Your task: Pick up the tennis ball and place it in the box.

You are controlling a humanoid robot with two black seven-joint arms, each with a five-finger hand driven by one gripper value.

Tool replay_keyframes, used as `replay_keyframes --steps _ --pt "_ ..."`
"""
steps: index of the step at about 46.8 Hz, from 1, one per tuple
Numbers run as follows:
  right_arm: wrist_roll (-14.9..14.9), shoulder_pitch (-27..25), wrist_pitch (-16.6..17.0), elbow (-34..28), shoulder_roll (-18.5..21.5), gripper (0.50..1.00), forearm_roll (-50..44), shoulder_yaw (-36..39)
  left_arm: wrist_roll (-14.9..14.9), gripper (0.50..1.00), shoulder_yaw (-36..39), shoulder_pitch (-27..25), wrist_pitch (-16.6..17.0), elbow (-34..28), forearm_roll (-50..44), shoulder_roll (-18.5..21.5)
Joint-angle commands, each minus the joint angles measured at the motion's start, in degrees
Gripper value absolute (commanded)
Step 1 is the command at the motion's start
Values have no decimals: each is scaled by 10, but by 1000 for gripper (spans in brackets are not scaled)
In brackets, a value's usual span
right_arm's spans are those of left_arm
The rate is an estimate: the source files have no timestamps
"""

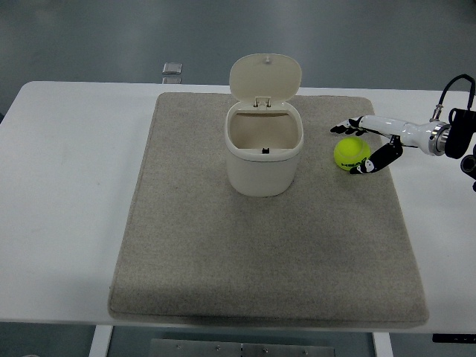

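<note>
Reaching in from the right edge, right hand (pixel 362 146) around the tennis ball (pixel 352 152), fingers (pixel 346 128) stretched over the ball's far side, thumb low at its near right side, black tips at the ball's surface but grip not closed; fingers fairly wide, cupping rather than clenching. Tennis ball yellow-green, resting on the beige mat (pixel 268 245), right of the box (pixel 264 147) and a little apart from it, near the mat's right edge toward the far corner. Box cream-coloured, rounded, standing upright on the far middle of the mat, lid (pixel 265 76) hinged back and standing up behind the opening, inside visible. Mat lying flat on the white table (pixel 67 193). Small grey square object (pixel 172 69) beyond the table's far edge, left of the lid.
</note>
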Motion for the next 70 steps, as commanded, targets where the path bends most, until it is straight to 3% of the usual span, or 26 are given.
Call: replay_keyframes --steps 1,10,22,26,32,40,55,70 --pt "0 0 0 0 0 873 1 0 0 996 0 0 0 0 0 0" --pt "0 -3 0 0 0 787 0 -1 0 996 0 0 0 0 0 0" --pt "-1 -4 1 0 1 754 0 -1 0 996 0 0 0 0 1 0" --pt "-1 -4 1 0 1 691 -1 -1 0 996 0 0 0 0 0 0" --pt "-1 -4 2 0 0 637 -1 -1 0 996 0 0 0 0 0 0" --pt "-1 1 4 1 0 500 1 0 0 996 0 0 0 0 0 0" --pt "1 18 7 15 -1 500 9 4 0 996 0 0 0 0 0 0" --pt "26 31 8 71 -45 500 11 11 0 996 0 0 0 0 0 0"
